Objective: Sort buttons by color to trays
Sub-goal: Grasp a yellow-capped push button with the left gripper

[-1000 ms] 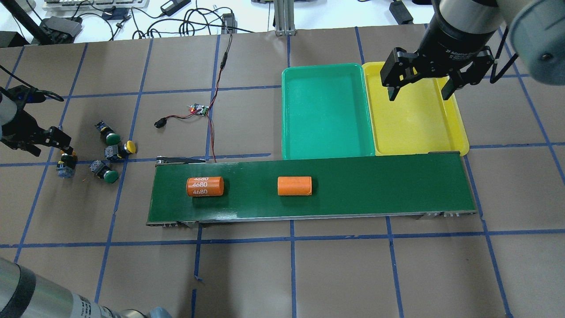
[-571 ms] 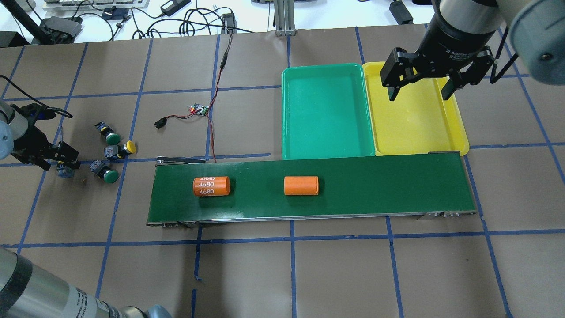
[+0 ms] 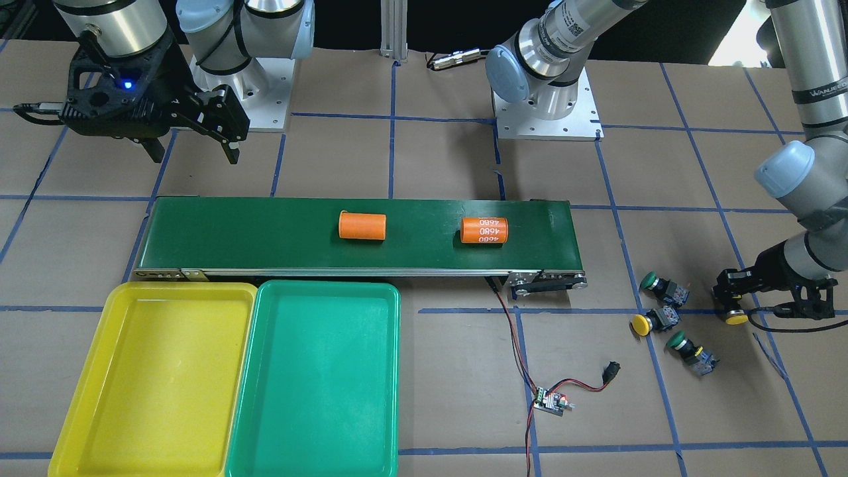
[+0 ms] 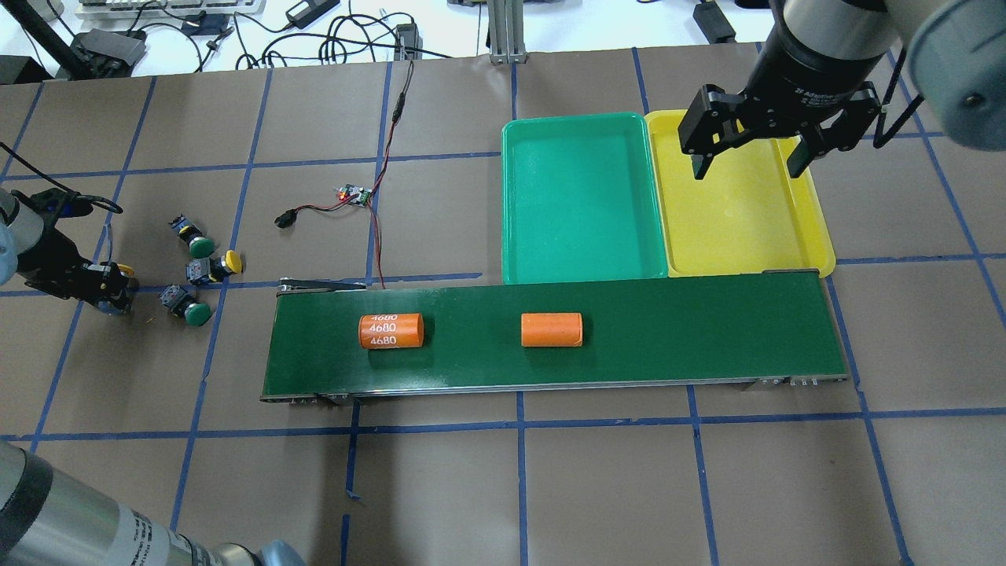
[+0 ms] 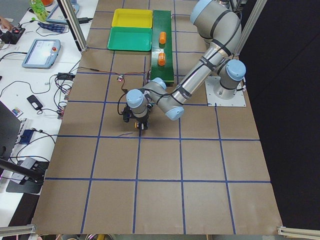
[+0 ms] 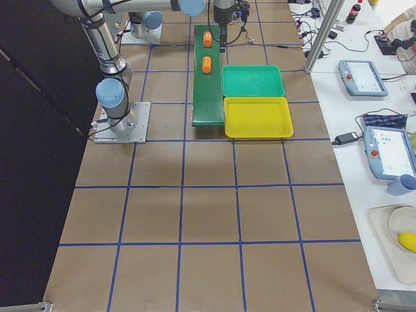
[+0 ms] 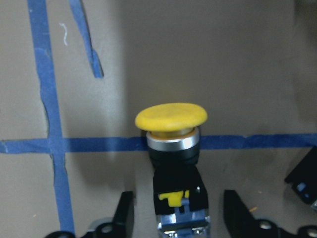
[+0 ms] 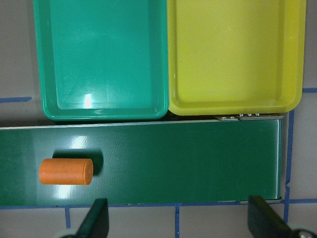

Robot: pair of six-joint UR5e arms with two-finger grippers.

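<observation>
While the left hand (image 7: 178, 198) straddles a yellow-capped button (image 7: 171, 118) at the overhead view's left edge, fingers (image 7: 125, 213) clear of it, the right hand (image 4: 746, 171) hangs wide open, empty, at upper right near the yellow tray (image 4: 739, 228).

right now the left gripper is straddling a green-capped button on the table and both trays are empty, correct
Not quite. The button that the left gripper straddles has a yellow cap, not green; the left wrist view shows it. The rest holds: it lies on the table, and the green tray and yellow tray are empty.
</observation>
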